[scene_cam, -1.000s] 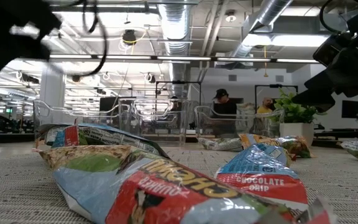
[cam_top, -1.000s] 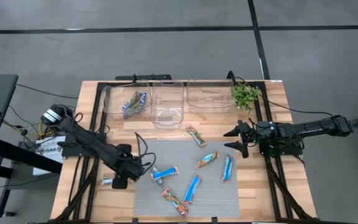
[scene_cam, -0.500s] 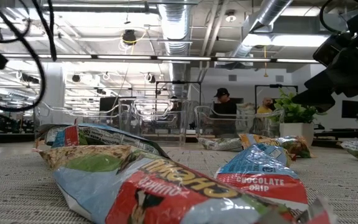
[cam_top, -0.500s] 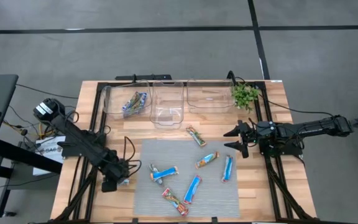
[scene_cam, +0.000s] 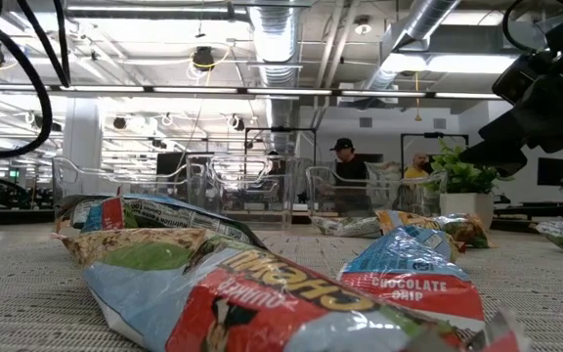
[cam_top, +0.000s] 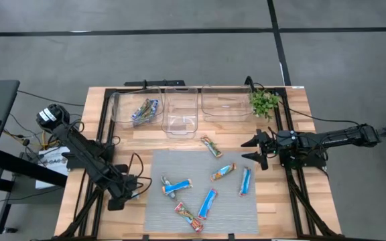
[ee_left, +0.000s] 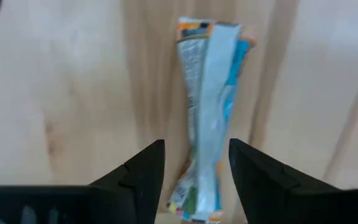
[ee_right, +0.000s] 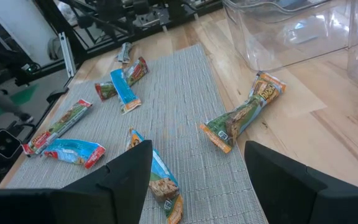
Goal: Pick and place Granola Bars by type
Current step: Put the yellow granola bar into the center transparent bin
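Observation:
A silver-blue granola bar [ee_left: 207, 93] lies flat on the bare wood left of the grey mat [cam_top: 179, 164]. My left gripper [cam_top: 120, 196] points down over it, open. Its two fingers stand either side of the bar's near end [ee_left: 197, 186] without touching it. More granola bars lie on the mat: blue ones [cam_top: 207, 203] [cam_top: 245, 181], a mixed one [cam_top: 177, 187], and orange-red ones [cam_top: 188, 216] [cam_top: 224, 172]. Another [cam_top: 211, 146] lies at the mat's far edge. My right gripper [cam_top: 256, 150] waits open at the table's right side.
Three clear bins stand along the far edge. The left one [cam_top: 122, 114] holds a few bars [cam_top: 145, 110]; the middle [cam_top: 181, 124] and right [cam_top: 225, 110] ones hold none that I can see. A small green plant [cam_top: 265, 102] stands at the far right. People show in the room behind.
My left gripper has gone from the mat's left edge toward the table's left and near edges. It has come down over the silver-blue bar on the wood and tipped steeper. The bars have kept still.

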